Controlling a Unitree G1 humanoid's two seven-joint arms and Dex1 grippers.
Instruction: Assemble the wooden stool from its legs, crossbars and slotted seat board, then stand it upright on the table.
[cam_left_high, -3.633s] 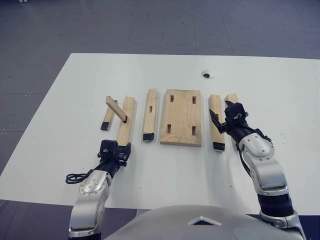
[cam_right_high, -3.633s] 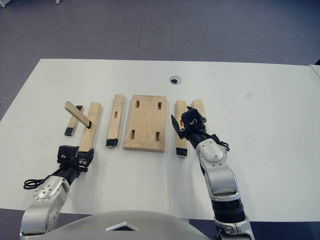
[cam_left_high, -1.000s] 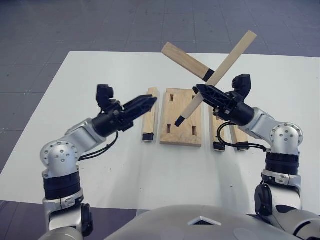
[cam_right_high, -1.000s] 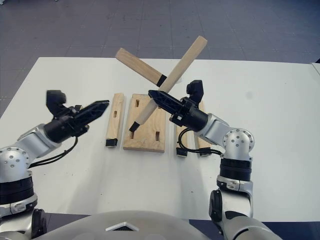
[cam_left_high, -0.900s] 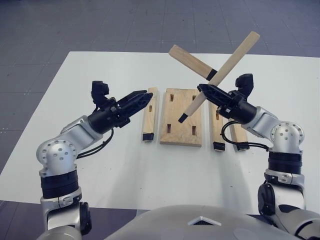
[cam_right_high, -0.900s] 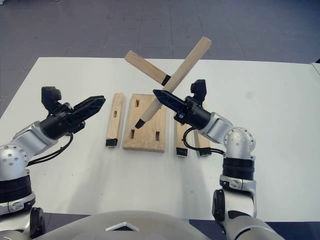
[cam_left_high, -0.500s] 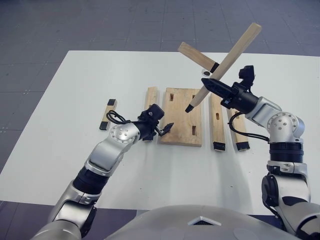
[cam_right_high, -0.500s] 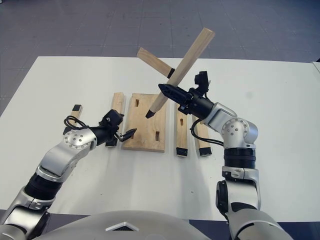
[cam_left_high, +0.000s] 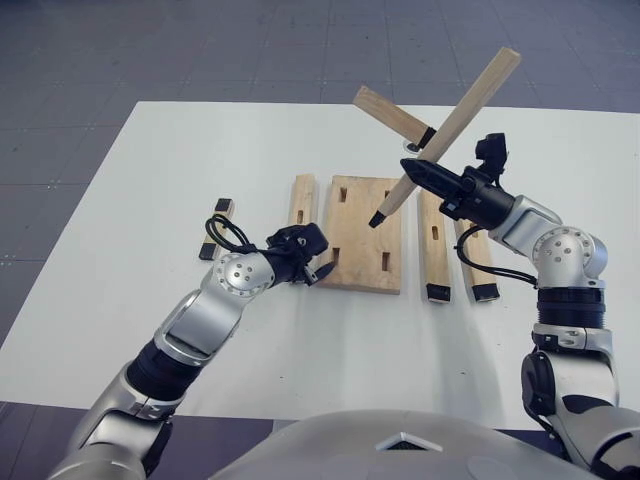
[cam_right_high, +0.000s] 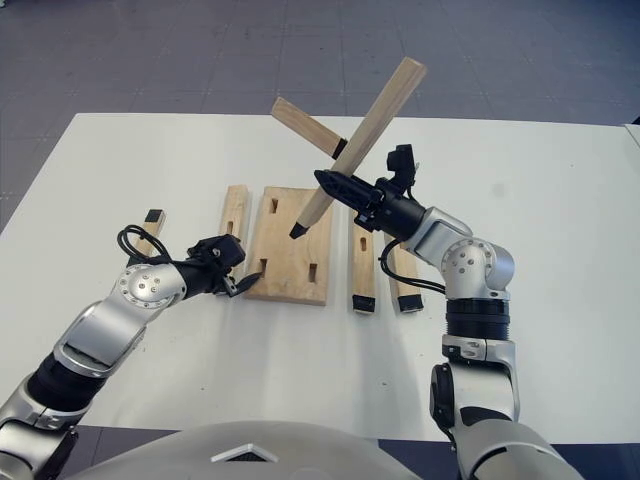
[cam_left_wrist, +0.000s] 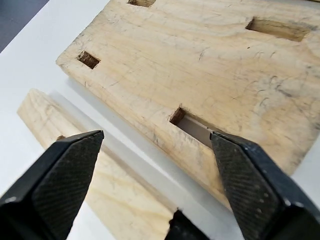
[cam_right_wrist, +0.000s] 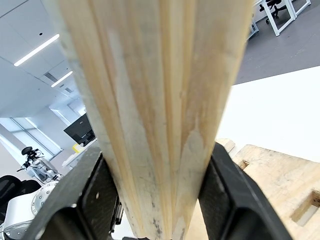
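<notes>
**Stool parts, one leg raised**

The right pincer (cam_left_high: 418, 172) pinches a leg (cam_left_high: 470, 95) with a crossbar (cam_left_high: 390, 112) attached, tilted in the air. The seat board (cam_left_high: 365, 235) lies flat on the table (cam_left_high: 150, 180) below it. The left pincer (cam_left_high: 322, 270), spread, straddles the gap between the board's corner and a loose leg (cam_left_high: 301, 200).

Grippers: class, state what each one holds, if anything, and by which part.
Right gripper: the leg-and-crossbar assembly, clamped on the long leg between the joint and its dark tip. Left gripper: nothing, open at the seat board.
</notes>
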